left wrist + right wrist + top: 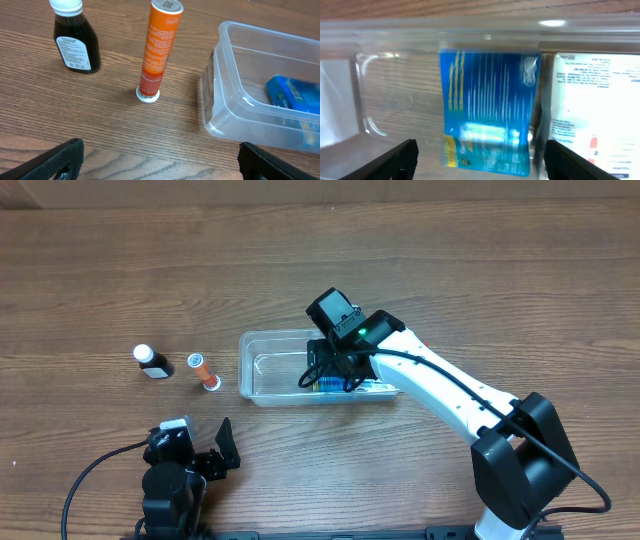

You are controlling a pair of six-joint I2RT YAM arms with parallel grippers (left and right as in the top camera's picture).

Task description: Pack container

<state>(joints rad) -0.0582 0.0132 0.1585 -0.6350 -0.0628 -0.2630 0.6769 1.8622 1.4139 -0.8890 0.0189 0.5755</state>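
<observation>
Container [262, 352]: where is it, and which way does it run?
Mid-table [480, 260], long axis left to right across the overhead view, with a blue box [487, 110] and a white box [592, 100] lying inside
Right gripper [480, 160]?
Over the container, fingers spread wide either side of the blue box, gripping nothing
Left gripper [160, 162]?
Spread and empty above the wood; an orange tube [159, 50] and a dark bottle [75, 42] stand upright left of the container
</observation>
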